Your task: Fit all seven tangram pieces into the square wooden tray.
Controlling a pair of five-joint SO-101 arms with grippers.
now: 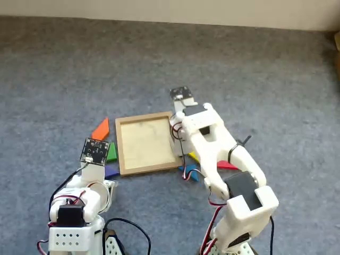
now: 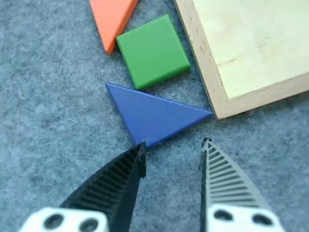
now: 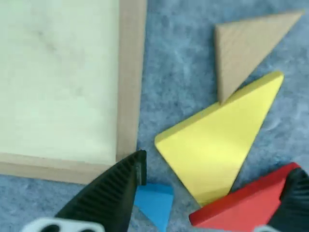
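The square wooden tray (image 1: 123,159) lies empty mid-table. In the left wrist view my left gripper (image 2: 173,147) is open just short of a dark blue triangle (image 2: 154,113); one fingertip (image 2: 140,150) touches its near corner. A green square (image 2: 153,50) and an orange piece (image 2: 112,19) lie beyond it, beside the tray's edge (image 2: 203,72). My right gripper (image 3: 215,176) is open over a yellow triangle (image 3: 219,140) next to the tray's corner (image 3: 129,96). A red piece (image 3: 246,205), a light blue piece (image 3: 155,200) and a plain wooden triangle (image 3: 246,46) lie around it.
Everything rests on grey carpet. The orange piece (image 1: 101,128), green square (image 1: 111,151) and dark blue triangle (image 1: 111,171) cluster left of the tray. The yellow (image 1: 193,156), red (image 1: 227,166) and light blue (image 1: 191,172) pieces sit on its right, partly under the right arm (image 1: 212,143).
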